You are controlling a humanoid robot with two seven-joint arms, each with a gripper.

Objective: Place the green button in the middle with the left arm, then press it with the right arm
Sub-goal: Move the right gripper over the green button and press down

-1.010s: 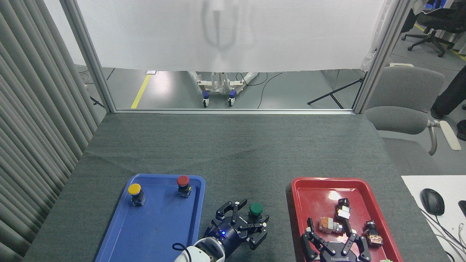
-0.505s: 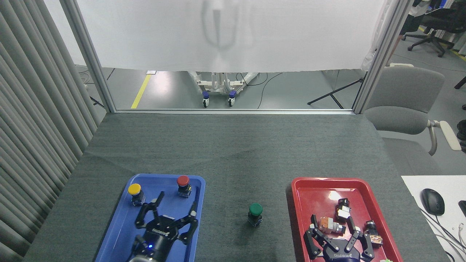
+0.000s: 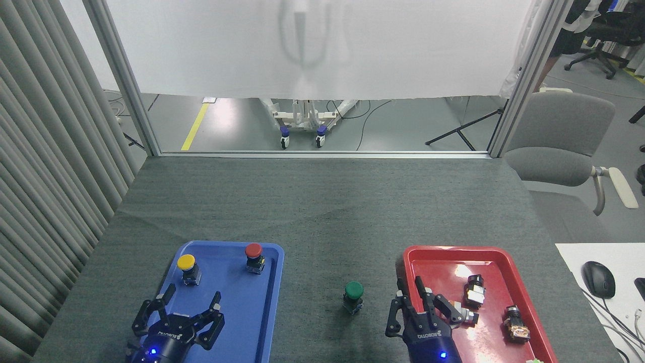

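Button with the green cap, the green button (image 3: 353, 296), stands upright and alone on the grey cloth in the middle (image 3: 322, 222) of the table, between the blue tray (image 3: 229, 322) and the red tray (image 3: 438, 254). Nothing touches it. The left gripper (image 3: 177, 315) is over the near left corner of the blue tray, well apart from the green button; its fingers are spread and hold nothing. The right gripper (image 3: 422, 305) is over the left edge of the red tray, near the green button but not touching it. Its fingers point up and forward, close to each other; whether they are fully closed I cannot tell. On the blue tray a yellow button (image 3: 187, 268) and a red button (image 3: 254, 257) stand at the far end. In the red tray some small parts (image 3: 514, 325) lie
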